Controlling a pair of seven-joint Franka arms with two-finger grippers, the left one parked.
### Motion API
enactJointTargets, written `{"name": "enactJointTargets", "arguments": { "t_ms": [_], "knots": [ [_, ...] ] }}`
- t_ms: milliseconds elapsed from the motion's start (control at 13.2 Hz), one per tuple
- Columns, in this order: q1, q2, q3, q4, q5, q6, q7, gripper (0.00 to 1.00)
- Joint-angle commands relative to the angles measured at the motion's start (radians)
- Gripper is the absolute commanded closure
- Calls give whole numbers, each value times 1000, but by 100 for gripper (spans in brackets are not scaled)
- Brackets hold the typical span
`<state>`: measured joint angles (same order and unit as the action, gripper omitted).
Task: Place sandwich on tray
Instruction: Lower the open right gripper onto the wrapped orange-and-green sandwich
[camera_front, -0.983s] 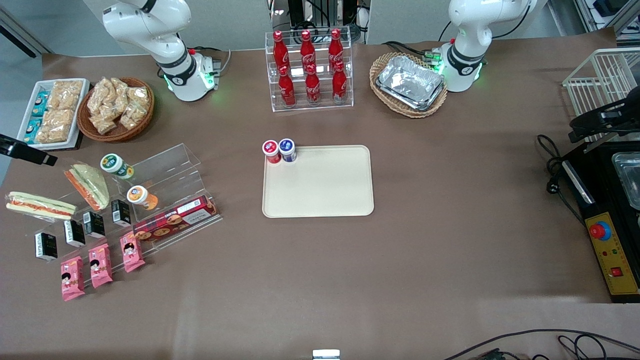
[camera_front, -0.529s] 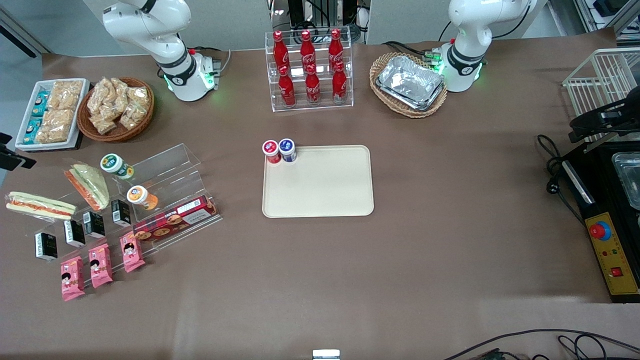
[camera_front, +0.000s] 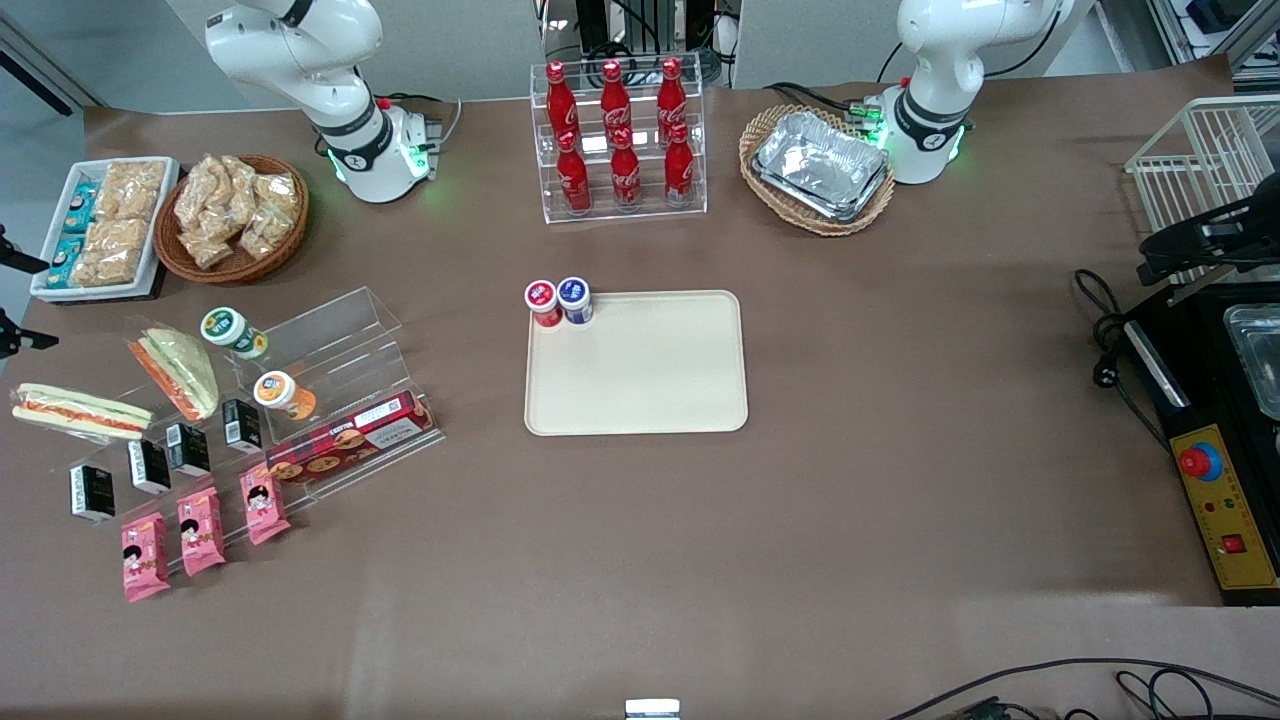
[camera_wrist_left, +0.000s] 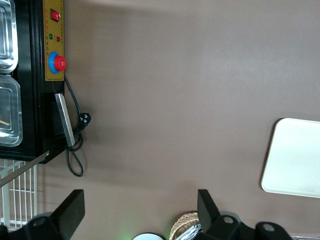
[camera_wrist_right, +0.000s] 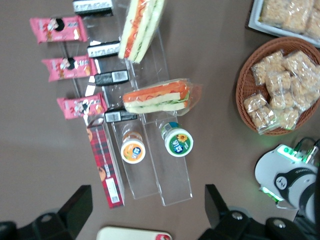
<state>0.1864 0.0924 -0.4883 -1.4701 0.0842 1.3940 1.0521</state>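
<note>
Under the gripper (camera_wrist_right: 145, 212), fingers spread wide and holding nothing, the sandwich (camera_wrist_right: 141, 27) is sitting ungrabbed; tray (camera_front: 636, 362) is waiting, everything's left.

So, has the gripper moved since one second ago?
Yes. In the front view the gripper has drawn back toward the picture's edge, away from the sandwich, and is now almost out of sight beside the white snack tray.

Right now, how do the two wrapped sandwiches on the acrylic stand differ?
The sandwich is long, pale white, with a red-orange stripe; the greenish sandwich is a shorter wedge. The sandwich lies nearer the working arm's end of the table, the greenish one beside the green-lidded cup. Both are clear-wrapped, untouched, off the tray; the gripper hovers above them, fingers apart.
</note>
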Motion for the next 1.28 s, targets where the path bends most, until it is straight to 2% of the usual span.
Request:
{"name": "enactJointTargets", "arguments": {
  "t_ms": [0,302,529,907,1209],
  "knots": [
    [-37,55,-21,4,-60,83,94,0],
    [-171,139,-21,-1,-50,235,77,0],
    [-223,210,-19,-2,-44,302,77,0],
    [-237,280,-19,-4,12,390,75,0],
    [-239,296,-19,-71,19,440,74,0]
  ]
}}
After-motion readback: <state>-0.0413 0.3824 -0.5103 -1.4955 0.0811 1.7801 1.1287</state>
